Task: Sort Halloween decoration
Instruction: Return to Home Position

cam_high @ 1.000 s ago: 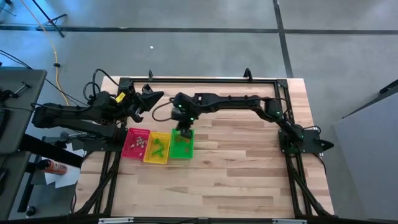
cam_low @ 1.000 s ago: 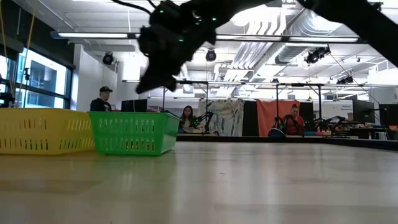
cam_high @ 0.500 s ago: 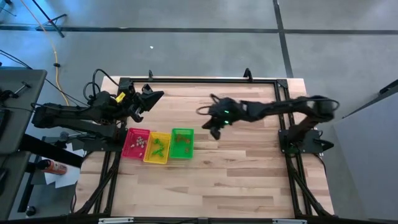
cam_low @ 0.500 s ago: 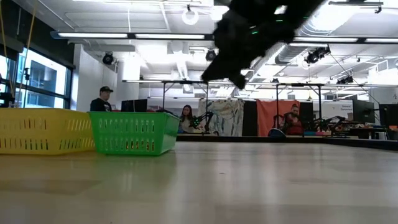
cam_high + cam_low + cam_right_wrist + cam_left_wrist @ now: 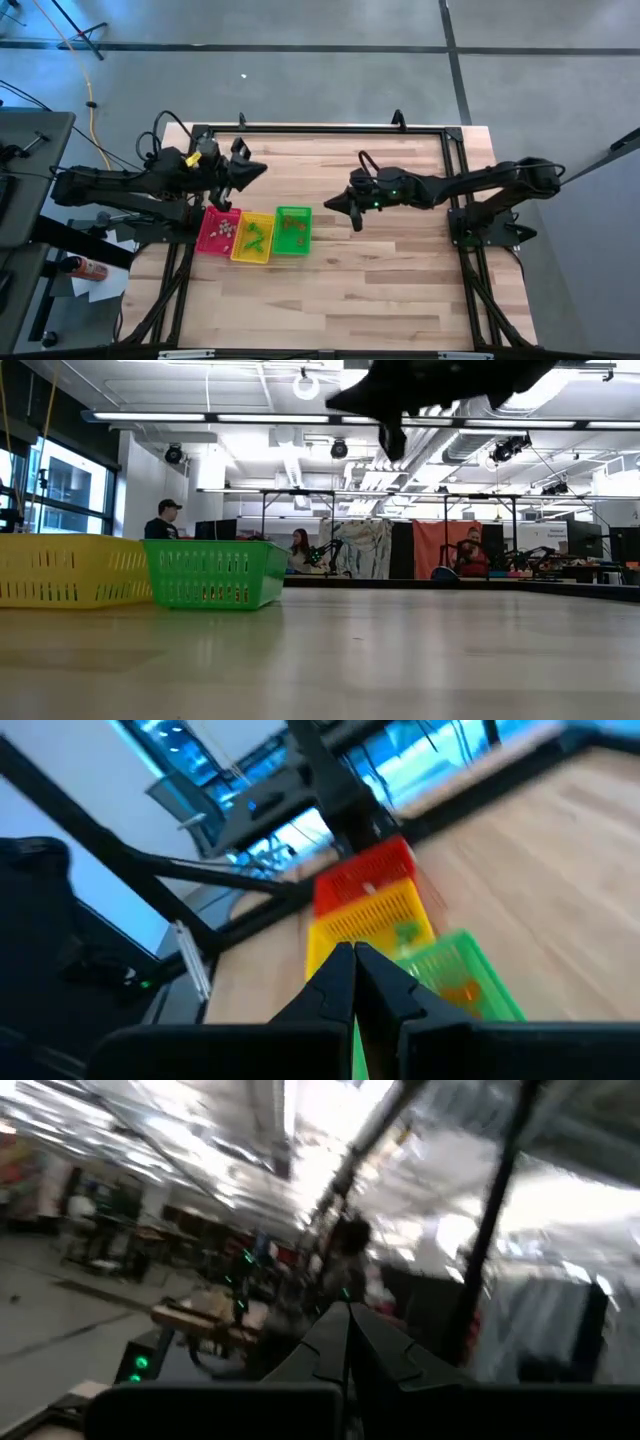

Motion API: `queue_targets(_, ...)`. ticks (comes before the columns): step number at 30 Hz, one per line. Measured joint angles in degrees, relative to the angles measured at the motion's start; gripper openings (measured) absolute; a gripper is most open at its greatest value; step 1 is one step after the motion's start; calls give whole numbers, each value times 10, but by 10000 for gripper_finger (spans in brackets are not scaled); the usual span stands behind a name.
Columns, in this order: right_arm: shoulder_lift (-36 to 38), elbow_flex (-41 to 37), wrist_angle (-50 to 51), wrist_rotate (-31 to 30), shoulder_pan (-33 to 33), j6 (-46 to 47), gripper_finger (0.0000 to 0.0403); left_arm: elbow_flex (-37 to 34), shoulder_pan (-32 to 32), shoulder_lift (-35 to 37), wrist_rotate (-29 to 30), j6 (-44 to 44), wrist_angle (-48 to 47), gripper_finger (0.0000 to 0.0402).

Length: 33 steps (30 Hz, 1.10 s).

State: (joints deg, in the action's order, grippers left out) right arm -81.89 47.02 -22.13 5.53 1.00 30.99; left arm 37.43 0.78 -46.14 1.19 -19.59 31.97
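Three trays [image 5: 252, 261] hold trinkets [image 5: 257, 234]; left gripper [image 5: 256, 168] near, right gripper [image 5: 348, 212] mid-table.

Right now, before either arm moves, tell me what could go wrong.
1. The right pincer hangs above the table near the green tray; a low swing could knock it and spill trinkets.
2. The left pincer sits just behind the red tray, so a dip there might shove it into its neighbours.

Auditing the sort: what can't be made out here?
Trinkets in the red tray, yellow tray, green tray: too small to count, high view.
Low view: tray walls hide them; red tray out of frame.
Left wrist view: blur beyond the left claw.
Right claw: arm clipped at the low view's top.
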Motion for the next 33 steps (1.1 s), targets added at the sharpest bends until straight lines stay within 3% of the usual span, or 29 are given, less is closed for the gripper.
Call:
queue_targets(5,5,60,15,-2,-24,-53,0,0,-8,0,-28,19,-45,0)
queue_targets(12,77,105,185,-14,-68,-93,0,0,-37,0,34,23,-145,0)
queue_targets(17,181,58,255,-71,-112,-103,0,0,-60,0,83,23,-159,0)
queue_targets(24,317,-42,223,-117,-145,-105,0,-9,-86,0,125,20,-156,0)
queue_targets(33,358,-83,168,-152,-144,-119,0,-27,-44,25,93,56,-186,0)
